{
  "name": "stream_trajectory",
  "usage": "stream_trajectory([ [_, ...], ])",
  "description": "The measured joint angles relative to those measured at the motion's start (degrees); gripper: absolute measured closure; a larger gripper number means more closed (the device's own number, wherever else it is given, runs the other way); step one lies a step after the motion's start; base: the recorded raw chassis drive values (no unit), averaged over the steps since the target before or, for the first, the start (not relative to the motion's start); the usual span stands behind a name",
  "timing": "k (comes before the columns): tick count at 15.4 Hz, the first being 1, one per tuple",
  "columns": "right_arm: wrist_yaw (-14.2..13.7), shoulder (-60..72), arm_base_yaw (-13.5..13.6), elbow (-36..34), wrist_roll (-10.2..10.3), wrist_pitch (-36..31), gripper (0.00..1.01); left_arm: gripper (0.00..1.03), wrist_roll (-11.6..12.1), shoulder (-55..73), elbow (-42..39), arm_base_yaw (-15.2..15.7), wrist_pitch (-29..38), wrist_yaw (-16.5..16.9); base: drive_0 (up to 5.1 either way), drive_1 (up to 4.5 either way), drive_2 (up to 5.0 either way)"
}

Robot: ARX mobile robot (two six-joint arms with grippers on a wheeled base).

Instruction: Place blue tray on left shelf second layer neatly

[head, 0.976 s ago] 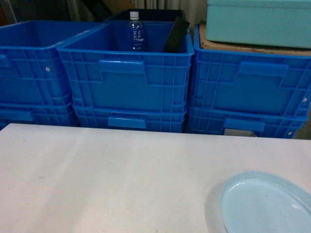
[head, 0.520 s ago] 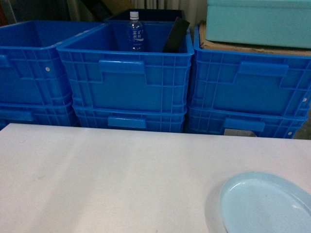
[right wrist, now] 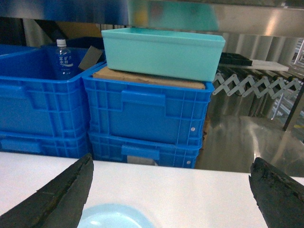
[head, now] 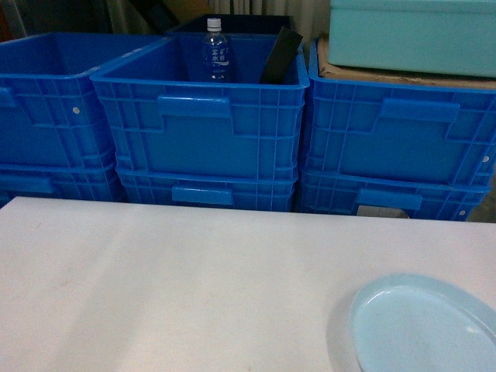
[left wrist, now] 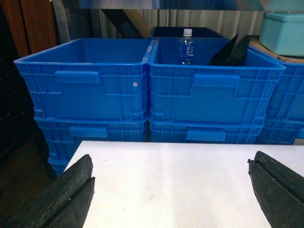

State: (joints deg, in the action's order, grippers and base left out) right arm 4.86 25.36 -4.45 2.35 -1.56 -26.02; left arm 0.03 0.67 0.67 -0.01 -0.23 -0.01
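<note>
Nothing has moved since the earlier frames: the head view is unchanged, with the blue tray (head: 422, 325) in the same spot.

Head view: taking the blue tray as landmark, it lies flat on the white table (head: 170, 287) at that table's near right corner, partly cut off by the frame. Beyond it, past the table's far edge, stand stacked dark-blue crates (head: 201, 116); a water bottle (head: 216, 50) stands in the middle one, up and left of the tray. A teal box (head: 411, 35) sits on the crate straight behind it. Neither arm shows here.

Left wrist view: the left gripper (left wrist: 171, 194) is spread wide and empty over bare table; the tray is out of sight, off to its right.

Right wrist view: the right gripper (right wrist: 171, 194) is also spread wide and empty, and the tray's rim shows just below and between its fingers (right wrist: 66, 194), slightly left of centre. The right arm is clearly nearer. Being oval, the tray has a long axis to align with. Shiny steel shelving (right wrist: 237, 19) crosses the top.
</note>
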Motion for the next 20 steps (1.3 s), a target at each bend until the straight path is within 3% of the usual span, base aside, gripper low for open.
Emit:
stream_trajectory([
  [1, 1.6, 5.9, -1.4, 2.3, 0.0, -4.2, 0.03, 0.05, 0.0, 0.0, 0.0, 0.0, 0.0, 0.0, 0.0, 0.0, 0.0],
  [3, 3.7, 13.9, -1.7, 5.3, -0.7, -9.9, 0.03, 0.05, 0.0, 0.0, 0.0, 0.0, 0.0, 0.0, 0.0, 0.0, 0.0],
  [6, 8.0, 29.4, -1.7, 8.0, -4.2, -15.5, 0.03, 0.05, 0.0, 0.0, 0.0, 0.0, 0.0, 0.0, 0.0, 0.0, 0.0],
  [8, 8.4, 42.4, -2.3, 10.1, -7.1, -20.6, 0.03, 0.05, 0.0, 0.0, 0.0, 0.0, 0.0, 0.0, 0.0, 0.0, 0.0],
  [14, 10.4, 68.6, -4.2, 14.6, -11.5, -29.8, 0.03, 0.05, 0.0, 0.0, 0.0, 0.0, 0.0, 0.0, 0.0, 0.0, 0.0],
  [20, 10.3, 84.2, -4.6, 18.4, -12.1, -33.8, 0.03, 0.05, 0.0, 0.0, 0.0, 0.0, 0.0, 0.0, 0.0, 0.0, 0.0],
])
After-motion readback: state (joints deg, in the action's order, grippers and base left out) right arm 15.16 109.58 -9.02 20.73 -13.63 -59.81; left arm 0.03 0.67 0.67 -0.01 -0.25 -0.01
